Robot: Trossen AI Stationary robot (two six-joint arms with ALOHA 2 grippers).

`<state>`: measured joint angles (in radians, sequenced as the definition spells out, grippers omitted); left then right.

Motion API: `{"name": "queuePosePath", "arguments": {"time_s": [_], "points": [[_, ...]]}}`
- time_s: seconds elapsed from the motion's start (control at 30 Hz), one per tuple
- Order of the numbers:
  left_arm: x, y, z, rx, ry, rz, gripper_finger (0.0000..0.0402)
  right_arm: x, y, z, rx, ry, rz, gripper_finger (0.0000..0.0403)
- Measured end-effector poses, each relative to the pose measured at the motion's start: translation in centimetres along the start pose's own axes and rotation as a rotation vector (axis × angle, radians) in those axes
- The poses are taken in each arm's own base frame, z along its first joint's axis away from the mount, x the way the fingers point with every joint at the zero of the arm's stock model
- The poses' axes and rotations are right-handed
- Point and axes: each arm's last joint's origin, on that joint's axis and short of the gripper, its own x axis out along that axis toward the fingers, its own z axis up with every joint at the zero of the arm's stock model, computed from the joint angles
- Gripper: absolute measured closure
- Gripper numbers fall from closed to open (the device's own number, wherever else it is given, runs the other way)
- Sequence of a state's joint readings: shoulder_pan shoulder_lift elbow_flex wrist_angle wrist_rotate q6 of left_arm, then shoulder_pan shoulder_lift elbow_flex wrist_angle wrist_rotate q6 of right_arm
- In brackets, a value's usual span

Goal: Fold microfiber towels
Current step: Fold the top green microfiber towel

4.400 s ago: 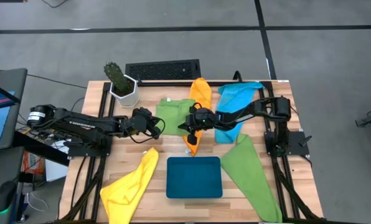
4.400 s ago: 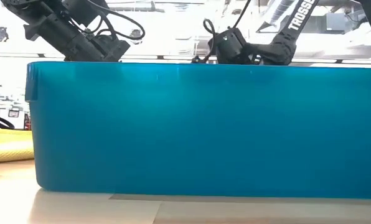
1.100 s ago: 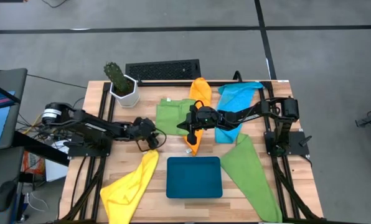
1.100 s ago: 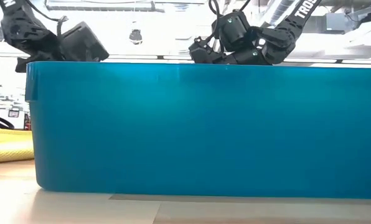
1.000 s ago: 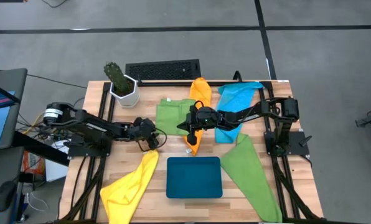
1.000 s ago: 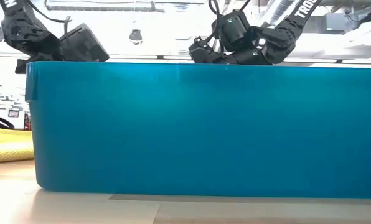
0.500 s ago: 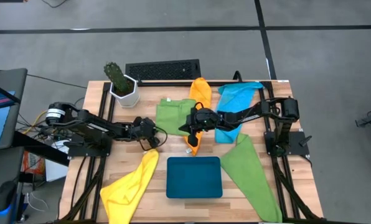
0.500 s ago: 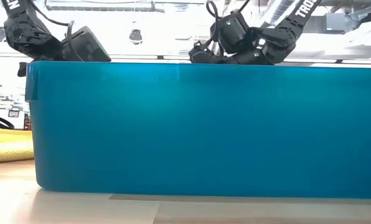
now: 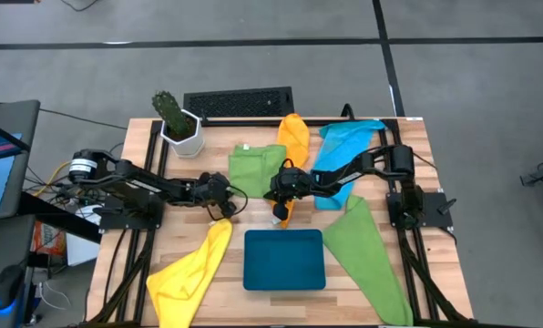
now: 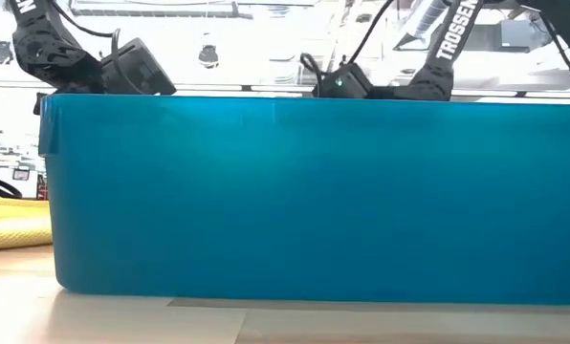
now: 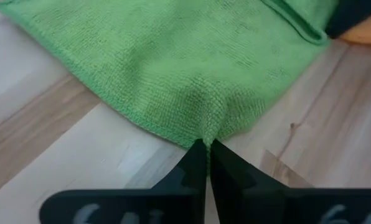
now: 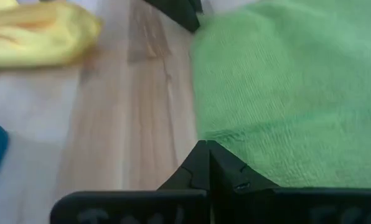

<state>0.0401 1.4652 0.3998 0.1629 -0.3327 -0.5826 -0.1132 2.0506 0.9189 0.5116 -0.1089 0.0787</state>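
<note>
Grasp stage of a later fold: I have both tools clenched on the near edge of the flat green towel [image 9: 256, 169], which lies just above centre of the high view. The left tool [image 11: 206, 151] pinches that towel's lower-left corner, the pile puckered between its closed tips. The right tool [image 12: 207, 155] is closed at the same hem's lower-right end; I judge it has cloth, though the bite there is thin.

Next move, as I judge it: lift both corners together, level, and carry them toward the top of the frame to lay the near edge on the far one. Uneven height would skew the fold, and the right tool's slim hold may slip.

The green towel is flat, roughly square, with a stitched hem. 4 others wait: orange [image 9: 292, 137] touching its right side, blue [image 9: 344, 150] upper right, a second green [image 9: 363, 251] lower right, and yellow [image 9: 191, 273] crumpled lower left. The teal tray [image 9: 284, 260] sits low on the surface [image 9: 162, 232].
</note>
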Motion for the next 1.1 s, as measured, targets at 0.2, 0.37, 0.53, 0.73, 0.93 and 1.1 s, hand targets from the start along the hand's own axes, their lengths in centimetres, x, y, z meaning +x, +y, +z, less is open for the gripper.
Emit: {"name": "queuePosePath", "arguments": {"time_s": [0.2, 0.37, 0.53, 0.73, 0.93, 1.1], "points": [[-0.2, -0.6, 1.1, 0.073, 0.064, 0.036, 0.04, -0.5, 0.0, 0.6, -0.005, -0.012, 0.003, 0.0384], [-0.4, -0.8, 1.5, 0.099, 0.077, 0.056, 0.04, -2.2, 0.9, 3.2, -0.063, -0.112, 0.016, 0.0384], [-0.5, -1.0, 1.8, 0.107, 0.08, 0.067, 0.0401, -2.4, 0.7, 2.8, -0.093, -0.096, -0.015, 0.0389], [-0.6, -1.4, 2.6, 0.115, 0.062, 0.055, 0.0401, -0.4, 0.1, -0.3, -0.074, -0.005, -0.025, 0.0382], [-1.0, -2.1, 3.9, 0.158, 0.071, 0.058, 0.0401, 0.6, -0.1, -1.2, -0.029, -0.012, 0.02, 0.0388], [-1.8, -3.4, 6.4, 0.292, 0.04, 0.031, 0.0401, 0.6, -0.4, -1.2, -0.019, -0.023, 0.019, 0.038]]}}
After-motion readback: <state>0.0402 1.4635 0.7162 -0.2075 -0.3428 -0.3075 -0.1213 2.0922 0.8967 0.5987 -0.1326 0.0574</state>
